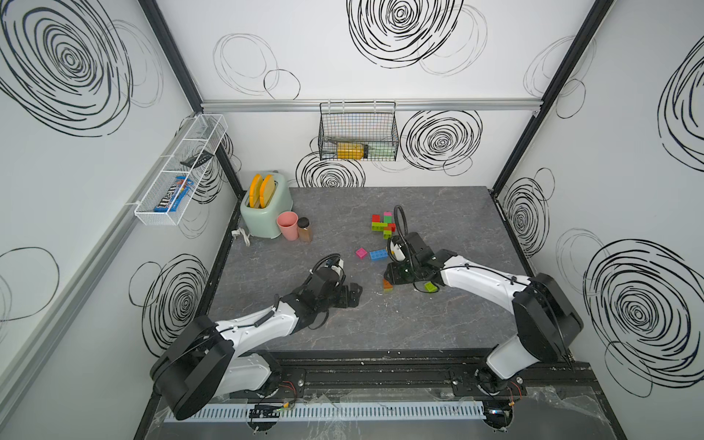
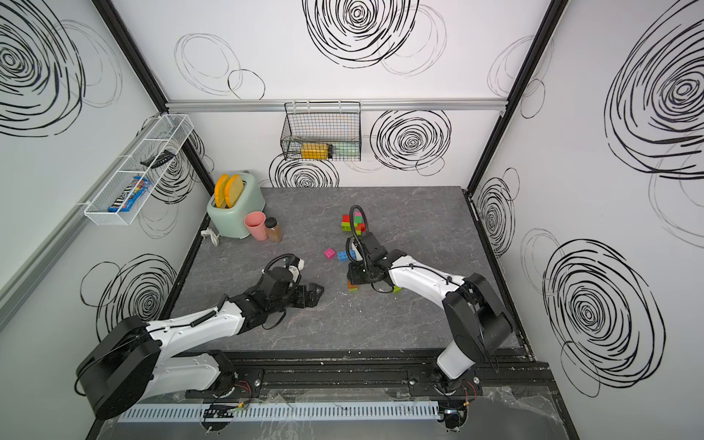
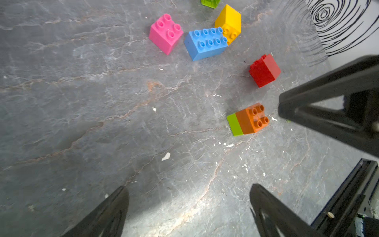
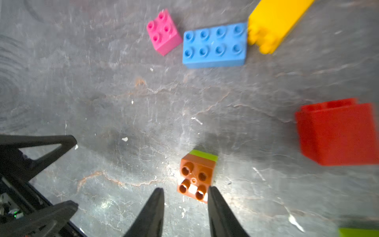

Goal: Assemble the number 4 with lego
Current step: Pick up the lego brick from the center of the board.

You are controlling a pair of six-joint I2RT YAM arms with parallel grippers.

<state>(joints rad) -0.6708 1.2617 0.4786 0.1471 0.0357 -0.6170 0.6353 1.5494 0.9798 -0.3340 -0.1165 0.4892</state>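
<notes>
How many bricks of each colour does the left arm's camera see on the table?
pink brick: 1
blue brick: 1
yellow brick: 1
red brick: 1
orange brick: 1
lime brick joined to the orange one, lime piece at the picture's edge: 2
Total: 7

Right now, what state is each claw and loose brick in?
left gripper: open, empty.
right gripper: open, tips at the orange brick.
orange brick: joined to a lime piece, studs up.
blue brick: studs up.
pink brick: studs up.
yellow brick: on its side.
red brick: on its side.
</notes>
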